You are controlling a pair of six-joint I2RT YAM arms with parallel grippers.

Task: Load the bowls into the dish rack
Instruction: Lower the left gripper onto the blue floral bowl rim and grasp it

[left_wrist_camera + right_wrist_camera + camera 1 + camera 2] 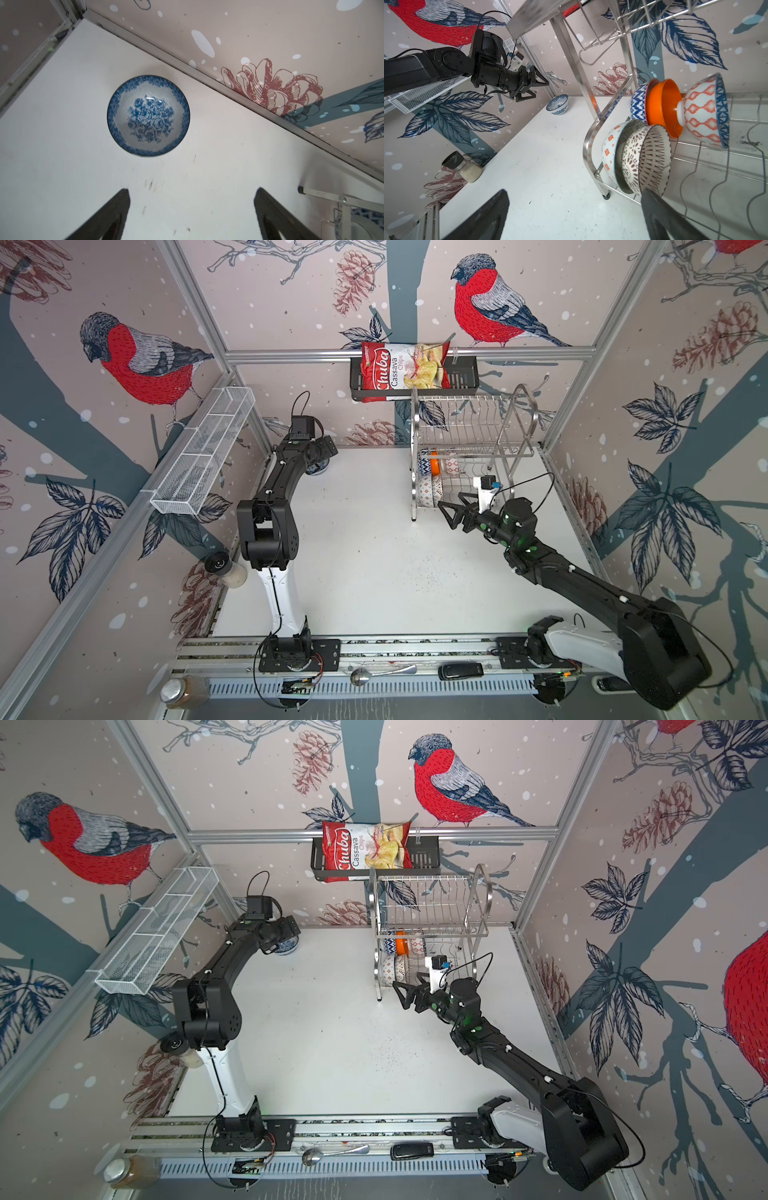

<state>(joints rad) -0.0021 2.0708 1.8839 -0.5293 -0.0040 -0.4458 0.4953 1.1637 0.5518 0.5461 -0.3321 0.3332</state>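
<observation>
I am hovering the spread, empty left end effector (191, 190) over the blue-floral bowl (148, 115) on the table's (62, 128) far left, probably needing a rim pinch next, while the right end effector (455, 506) is hanging spread beside the dish rack (414, 489).

Snack bag (402, 368), red and white: "Chuba" in large white script on the red panel, "Cassava Chips" in dark letters beside it, running sideways, legible in both top views. It stands in the black basket (462, 380) behind and above the dish rack (524, 414). Its smaller print is too small to read.
</observation>
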